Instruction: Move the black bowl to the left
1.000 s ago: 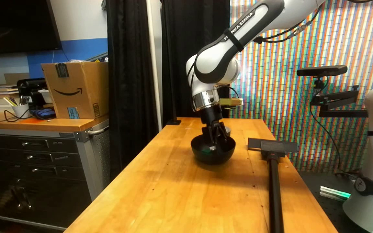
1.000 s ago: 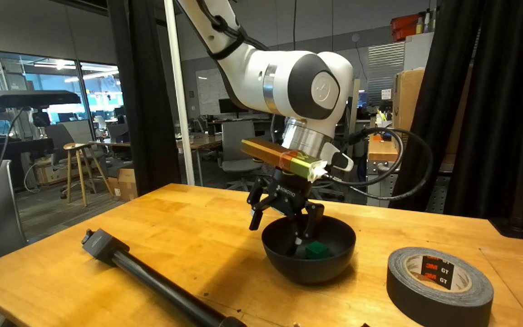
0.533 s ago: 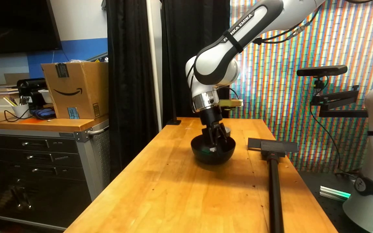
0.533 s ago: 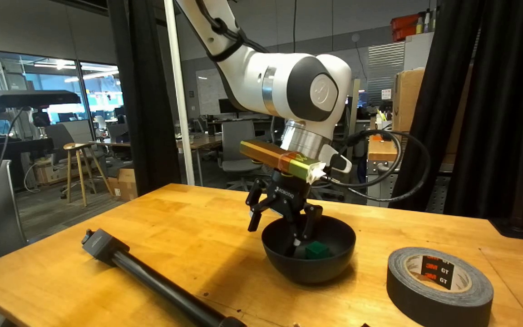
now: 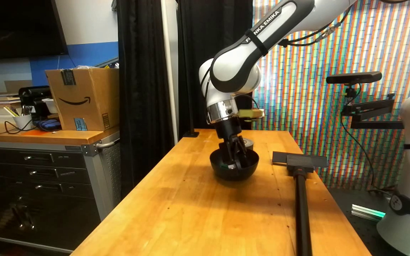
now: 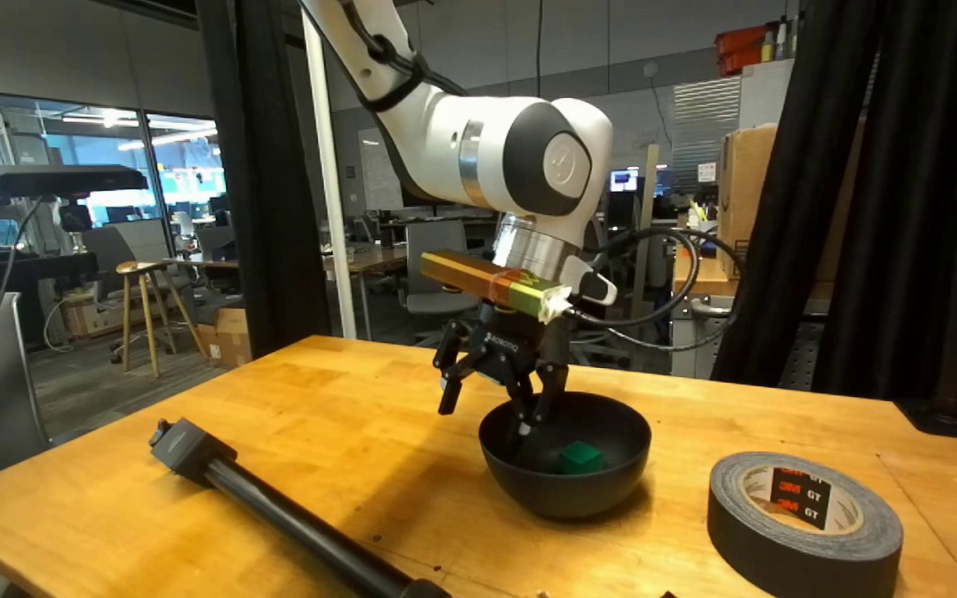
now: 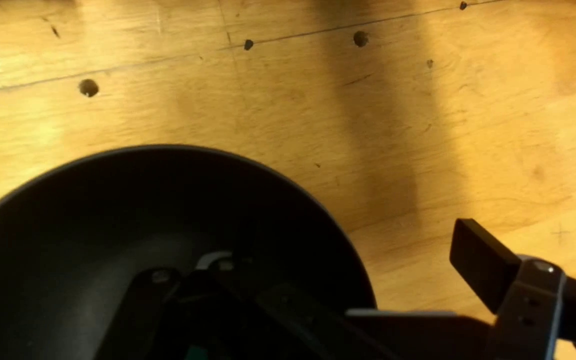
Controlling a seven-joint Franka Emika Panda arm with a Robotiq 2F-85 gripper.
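The black bowl (image 5: 233, 175) stands upright on the wooden table. It shows in both exterior views (image 6: 561, 495) and, cut off at the left, in the wrist view (image 7: 168, 200). A small green cube (image 6: 581, 458) lies inside it. My gripper (image 6: 487, 414) is open and straddles the bowl's rim. One finger is inside the bowl; the other hangs outside, apart from the wall. The wrist view shows the gripper (image 7: 350, 257) with bare rim and table between its fingers. In an exterior view the gripper (image 5: 236, 161) partly hides the bowl's inside.
A roll of grey tape (image 6: 802, 544) stands beside the bowl, and it shows behind the bowl in an exterior view (image 5: 248, 144). A dark T-shaped tool with a long handle (image 5: 301, 202) lies along the table's side. An orange and yellow bar (image 6: 495, 282) is fixed at my wrist.
My gripper has shifted a little to the left in both exterior views, and the inner finger is closer to the bowl's rim. The gripper stays open. The bowl and cube have not moved.
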